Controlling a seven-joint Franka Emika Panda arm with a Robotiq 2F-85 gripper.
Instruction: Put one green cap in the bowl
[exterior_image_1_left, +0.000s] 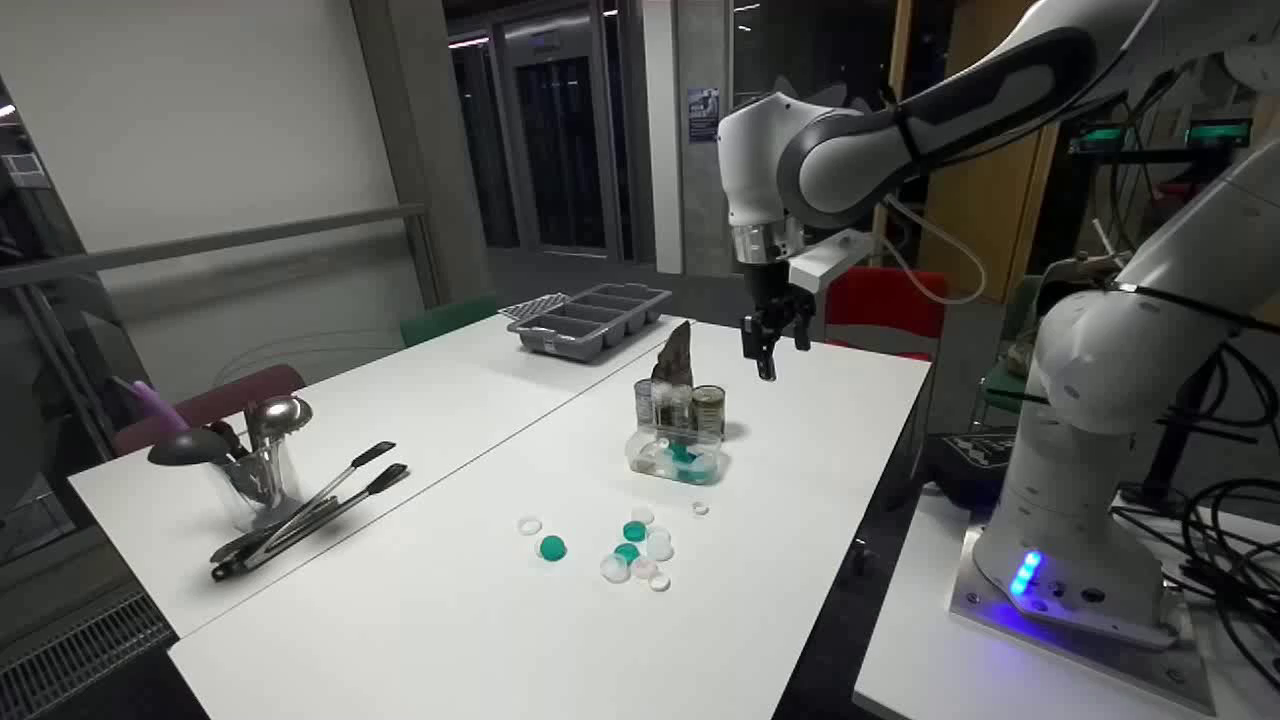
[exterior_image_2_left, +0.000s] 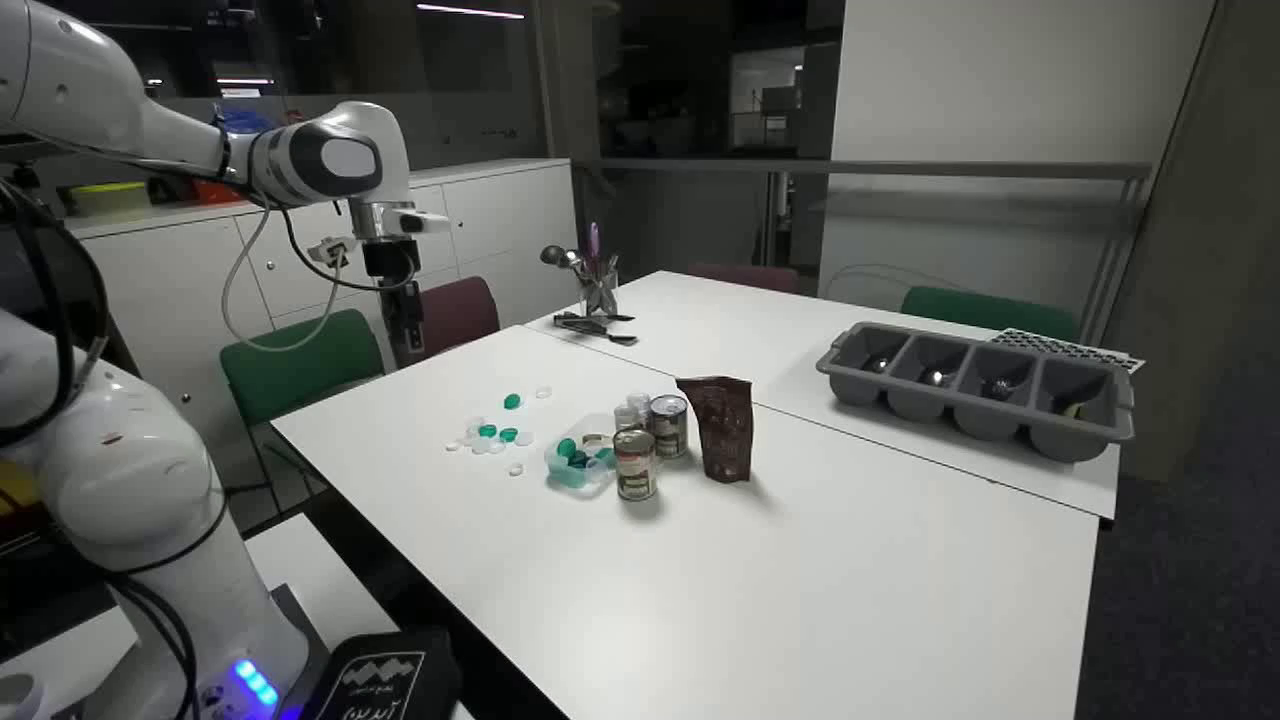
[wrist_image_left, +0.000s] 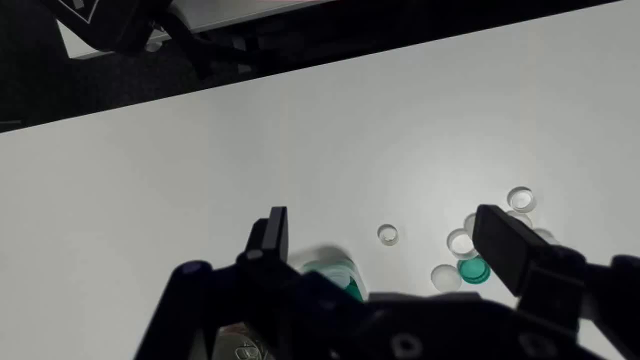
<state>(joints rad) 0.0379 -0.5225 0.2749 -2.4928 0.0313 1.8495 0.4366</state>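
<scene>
Three teal green caps lie on the white table: one apart, the green cap (exterior_image_1_left: 552, 548), and two among whitish caps, the green cap (exterior_image_1_left: 635, 531) and the green cap (exterior_image_1_left: 626, 552). They show in both exterior views, as with the lone green cap (exterior_image_2_left: 512, 401). The wrist view shows a green cap (wrist_image_left: 474, 270) near the right finger. The see-through bowl (exterior_image_1_left: 660, 470), also in an exterior view (exterior_image_2_left: 590, 484), holds several green and whitish caps; the gripper partly hides the bowl (wrist_image_left: 359, 280) in the wrist view. My gripper (exterior_image_1_left: 784, 358), (exterior_image_2_left: 408, 345), (wrist_image_left: 381, 212) is open and empty, above the table.
Tin cans (exterior_image_1_left: 709, 410), (exterior_image_2_left: 636, 465) and a brown pouch (exterior_image_2_left: 722, 430) stand close beside the bowl. Whitish caps (wrist_image_left: 446, 278) surround the green ones. A grey compartment tray (exterior_image_2_left: 985, 402), a utensil cup (exterior_image_1_left: 262, 490) and tongs (exterior_image_1_left: 310, 515) stand farther off.
</scene>
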